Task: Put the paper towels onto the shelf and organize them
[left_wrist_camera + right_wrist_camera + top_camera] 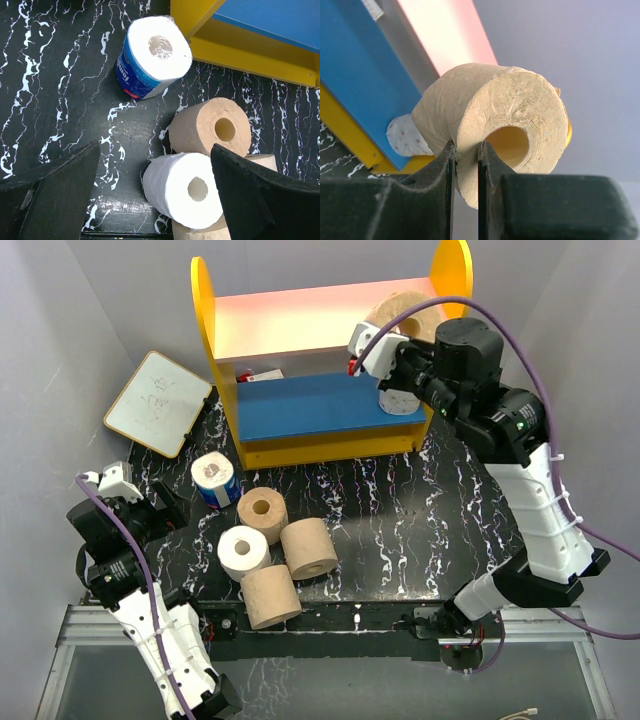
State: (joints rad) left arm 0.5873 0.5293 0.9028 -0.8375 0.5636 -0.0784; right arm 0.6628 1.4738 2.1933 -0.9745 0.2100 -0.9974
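The shelf (pixel 225 390) stands at the back, with yellow sides, a pink upper board (pixel 300 320) and a blue lower board (pixel 310 405). My right gripper (pixel 385 345) is shut on the wall of a tan roll (pixel 400 312), one finger inside its core, holding it over the pink board's right end. In the right wrist view the gripper (pixel 466 147) pinches the roll (pixel 510 105). A white roll (pixel 398 400) stands on the blue board. A blue-wrapped roll (pixel 214 478), three tan rolls (pixel 262 512) and a white roll (pixel 244 551) lie on the table. My left gripper (pixel 155 150) is open to the left of the rolls on the table.
A whiteboard (pixel 158 403) lies at the back left beside the shelf. A small red and white item (pixel 262 373) sits at the back of the blue board. The black marbled table (pixel 400 520) ends at a grey front rail.
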